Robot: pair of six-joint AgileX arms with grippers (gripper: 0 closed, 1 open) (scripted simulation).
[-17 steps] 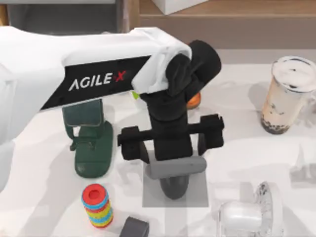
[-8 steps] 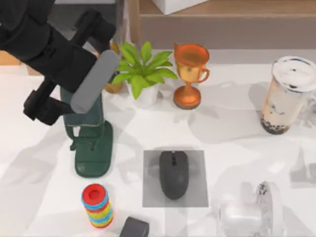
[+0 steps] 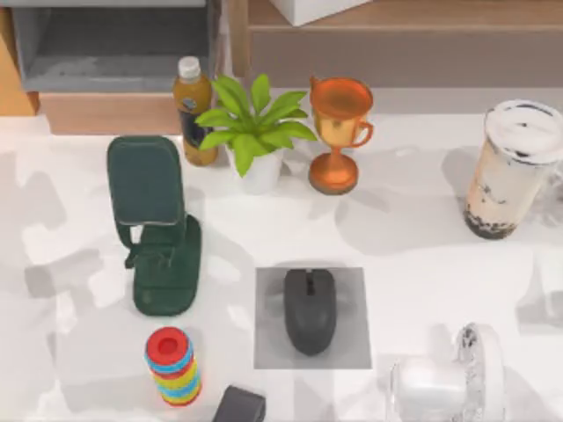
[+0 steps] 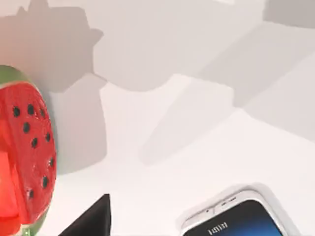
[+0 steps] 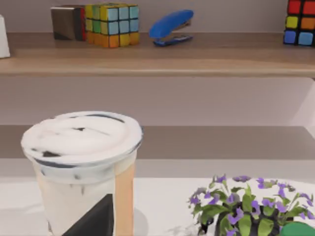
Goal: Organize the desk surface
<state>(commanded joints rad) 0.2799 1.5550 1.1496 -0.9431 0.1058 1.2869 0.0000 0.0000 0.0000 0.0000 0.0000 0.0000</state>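
Top view looks straight down on the desk surface [image 3: 413, 255] from overhead. Left wrist view sits close above it, angled down. Right wrist view faces level towards the shelving [image 5: 157, 66], sharing the milk-tea cup [image 3: 512, 171] [image 5: 83, 172] with the top view.

In the left wrist view, the left gripper [image 4: 93, 223] shows as one matte black wedge. It is flat-faced and straight-edged, tapering to a sharp tip, and its surface is plain and evenly dark. In the right wrist view, the right gripper [image 5: 96, 221] shows as a similar black triangular piece, smooth and uniform, with a crisp, straight slanted edge.
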